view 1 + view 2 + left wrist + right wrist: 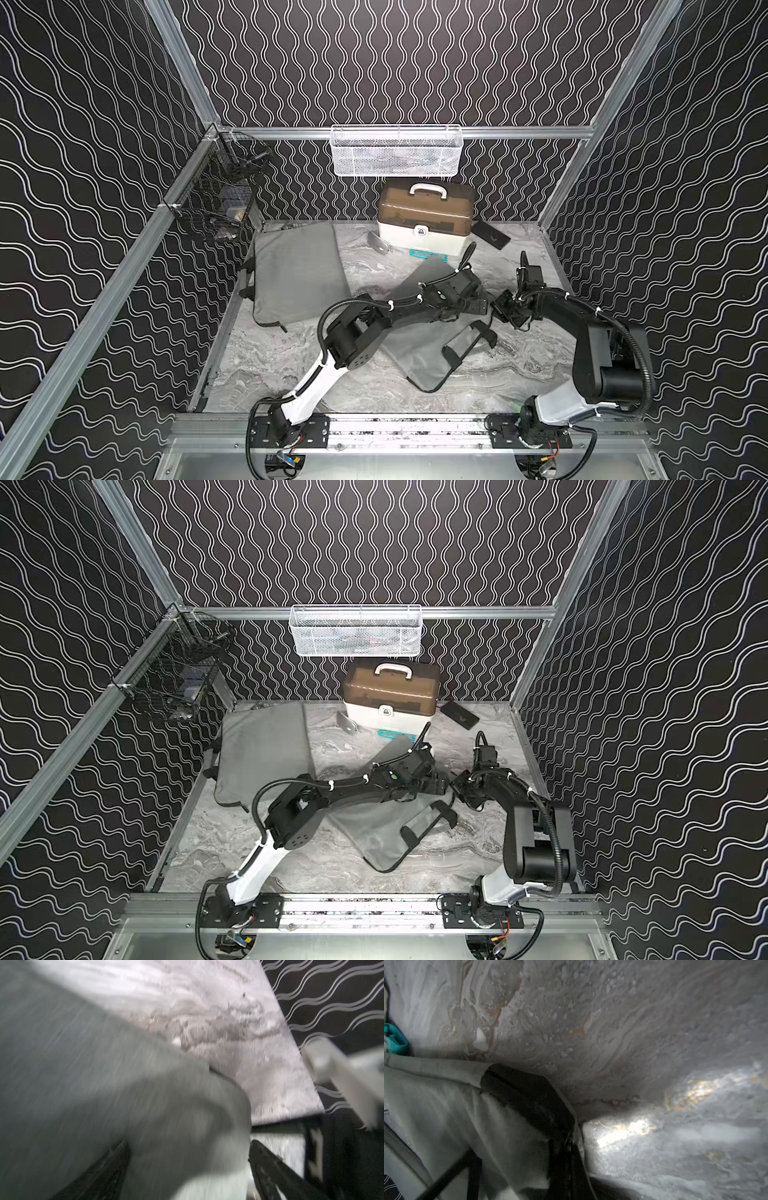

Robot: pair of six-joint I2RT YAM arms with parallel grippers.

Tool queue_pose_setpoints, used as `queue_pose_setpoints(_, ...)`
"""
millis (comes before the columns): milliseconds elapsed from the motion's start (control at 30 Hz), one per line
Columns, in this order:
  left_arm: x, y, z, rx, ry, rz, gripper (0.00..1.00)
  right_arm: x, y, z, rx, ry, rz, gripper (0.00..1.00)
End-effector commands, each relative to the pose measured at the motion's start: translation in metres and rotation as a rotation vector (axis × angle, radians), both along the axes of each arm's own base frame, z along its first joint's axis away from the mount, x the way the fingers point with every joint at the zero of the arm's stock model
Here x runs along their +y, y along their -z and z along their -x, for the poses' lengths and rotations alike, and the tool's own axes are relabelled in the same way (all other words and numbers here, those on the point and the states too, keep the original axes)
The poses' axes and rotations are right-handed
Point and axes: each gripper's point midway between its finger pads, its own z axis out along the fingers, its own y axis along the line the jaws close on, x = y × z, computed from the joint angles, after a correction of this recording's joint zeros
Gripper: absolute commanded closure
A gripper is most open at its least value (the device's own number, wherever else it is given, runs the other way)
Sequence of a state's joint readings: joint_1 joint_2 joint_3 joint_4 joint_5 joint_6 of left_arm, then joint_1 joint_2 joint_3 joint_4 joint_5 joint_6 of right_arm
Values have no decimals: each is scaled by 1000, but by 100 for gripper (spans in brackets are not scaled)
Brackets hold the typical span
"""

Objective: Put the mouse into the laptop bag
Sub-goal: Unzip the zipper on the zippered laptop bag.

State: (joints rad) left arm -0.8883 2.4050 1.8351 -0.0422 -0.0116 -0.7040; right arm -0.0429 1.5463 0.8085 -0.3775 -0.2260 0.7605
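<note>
A grey laptop bag (415, 353) (365, 833) with black straps lies crumpled on the marble table, under both arms. My left gripper (478, 305) (187, 1159) hovers over its far end. It is open wide, and only blurred grey bag fabric (83, 1084) shows between its black fingers (112, 1167). My right gripper (500, 309) (566, 1151) is right beside it, shut on a black tab (529, 1095) at the edge of the bag (436, 1105). The mouse is at the back of the table.
A second flat grey bag (295, 270) lies at the back left. By the back wall stand a white case with a brown lid (426, 220), the small silver mouse (379, 244), a teal item (428, 255) and a black flat item (492, 235). Wire baskets (395, 149) hang on the walls.
</note>
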Motion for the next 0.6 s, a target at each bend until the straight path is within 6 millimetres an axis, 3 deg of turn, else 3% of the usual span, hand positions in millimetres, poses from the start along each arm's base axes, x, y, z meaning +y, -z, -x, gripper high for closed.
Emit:
queue_pose_setpoints(0, 23, 77, 18, 195, -10, -123, 7, 26, 8, 28, 70, -21, -110, 100)
queue_pose_setpoints(133, 21, 90, 16, 195, -16, -115, 7, 42, 11, 43, 99, -54, -102, 100)
queue_pose_setpoints(367, 20, 94, 16, 192, -17, -110, 7, 66, 12, 59, 94, -112, -146, 100)
queue_pose_setpoints(467, 25, 93, 15, 193, -29, -142, 8, 56, 10, 61, 110, -88, -100, 100)
queue_pose_setpoints(567, 49, 86, 15, 208, -100, -254, 8, 40, 8, 60, 96, -27, -110, 100)
